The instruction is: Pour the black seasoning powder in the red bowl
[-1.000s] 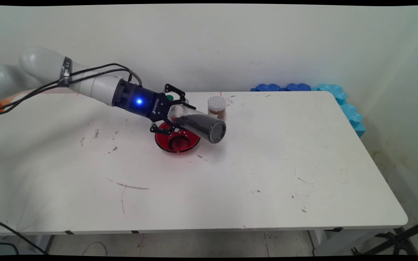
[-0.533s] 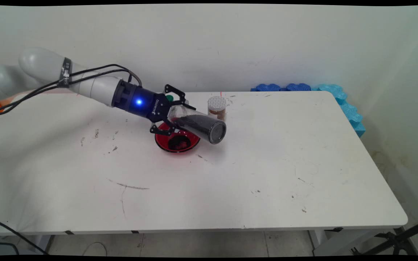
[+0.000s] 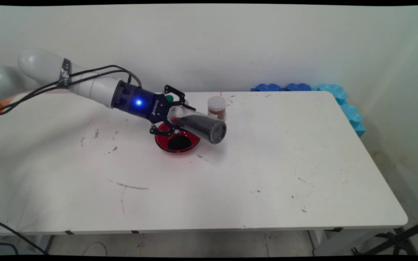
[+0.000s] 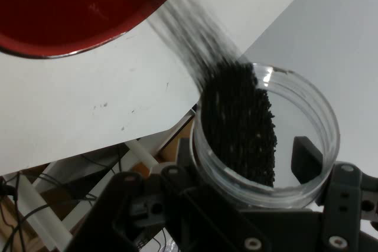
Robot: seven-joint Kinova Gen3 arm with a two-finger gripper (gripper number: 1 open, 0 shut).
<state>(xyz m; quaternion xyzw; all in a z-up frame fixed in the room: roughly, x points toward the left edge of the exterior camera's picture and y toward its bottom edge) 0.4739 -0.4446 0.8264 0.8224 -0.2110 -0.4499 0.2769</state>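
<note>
Black granules [image 4: 239,116] are streaming out of a clear plastic jar [image 3: 198,125] that the gripper [image 3: 171,114] has clamped between its fingers [image 4: 307,157], w/ the jar tipped well past level so its open mouth points down over the red bowl [image 3: 160,139]. Bowl sits on the white surface [image 3: 267,163], just below and in front of the gripper.

How far along, judging only from what's there: a dark heap [image 3: 179,143] already lies in the bowl's bottom, so a fair bit is out. Jar is def not empty tho, main view shows dark fill along most of its length. So roughly mid-pour imo, w/ plenty left inside. Can't tell how much is meant to go in.

Other stuff: a second small jar [image 3: 217,107] w/ a pale perforated lid and brownish contents stands upright just behind the tipped one, apart from it afaict. Something green [image 3: 169,97] peeks out behind the gripper, too hidden to ID. Blue foam pieces [image 3: 303,88] sit at the far right edge by the wall.

Views differ a lot. Hand view looks straight down the jar's open mouth: you get the granules piled against one side of the wall and the blurred stream heading toward the bowl's rim [image 4: 88,45], none of which the main view resolves. Main view gives the layout instead: the jar's angle, the heap in the bowl, the second jar, the foam. Hand view has none of those neighbours.
</note>
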